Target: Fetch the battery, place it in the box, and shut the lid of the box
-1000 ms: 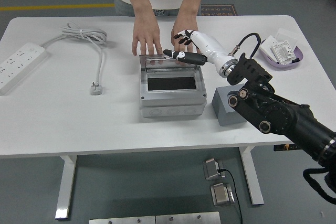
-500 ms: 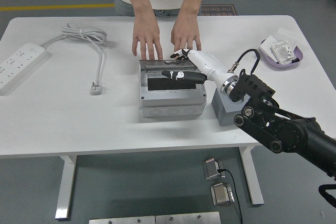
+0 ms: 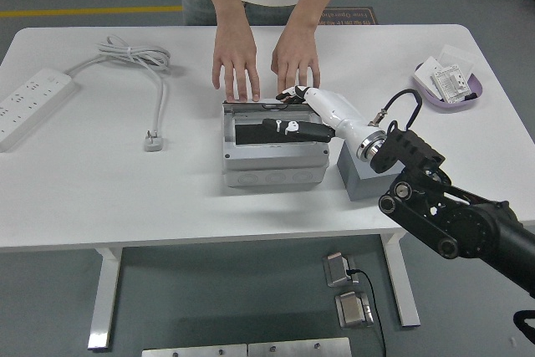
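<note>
A grey box (image 3: 272,165) stands at the middle of the table, its dark inside (image 3: 255,135) showing through the top. Its clear lid (image 3: 251,114) stands partly open at the back edge. My right hand (image 3: 288,121), white with black fingers, reaches in from the right and pushes at the lid's upper edge, fingers stretched out and holding nothing. I cannot make out the battery. A person at the far side rests both hands, one (image 3: 236,63) beside the other (image 3: 295,60), on the table just behind the box. My left arm is out of view.
A grey block (image 3: 361,175) stands just right of the box, under my right forearm. A purple tray (image 3: 428,94) with white parts sits at the far right. A white power strip (image 3: 29,106), its coiled cable (image 3: 138,58) and plug (image 3: 153,141) lie on the left.
My right hand has moved down and towards me, bringing the clear lid from upright at the box's back edge partway down. The person's hands have stayed behind the box.
</note>
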